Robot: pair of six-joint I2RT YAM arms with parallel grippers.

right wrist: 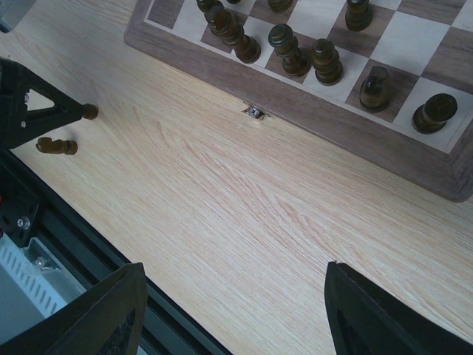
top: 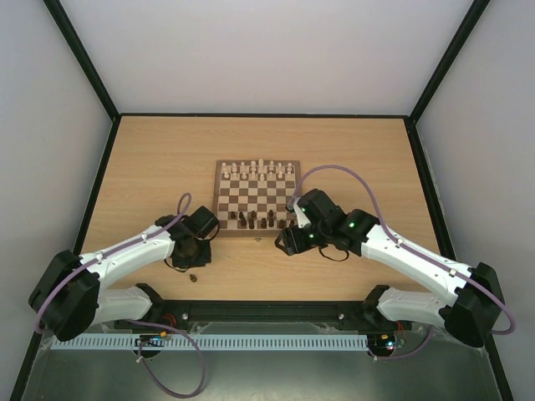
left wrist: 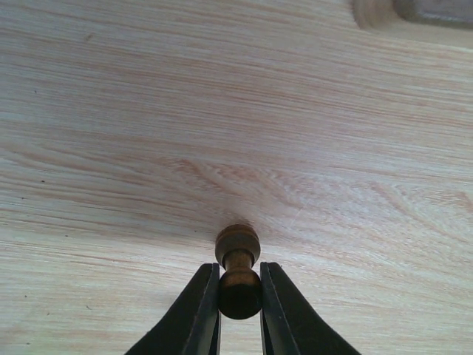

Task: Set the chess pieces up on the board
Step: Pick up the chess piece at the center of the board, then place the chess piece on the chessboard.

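Note:
My left gripper (left wrist: pixel 239 296) is shut on a dark brown pawn (left wrist: pixel 238 255), whose round head is pinched between the fingers while its base points at the bare table. From above, this gripper (top: pixel 191 251) is low over the table, left of the board (top: pixel 219 200). Another dark piece (top: pixel 193 276) lies on the table near it, and shows on its side (right wrist: pixel 57 146) in the right wrist view. Several dark chess pieces (right wrist: pixel 284 52) stand on the board's near rows. My right gripper (right wrist: pixel 233 303) is open and empty over the table by the board's near right corner (top: pixel 288 242).
Pale cream chessmen (top: pixel 259 170) fill the board's far rows. A small metal clasp (right wrist: pixel 255 112) sits on the board's near frame edge (right wrist: pixel 332 126). The black rail (right wrist: pixel 81 237) of the table's near edge runs under my right gripper's left finger.

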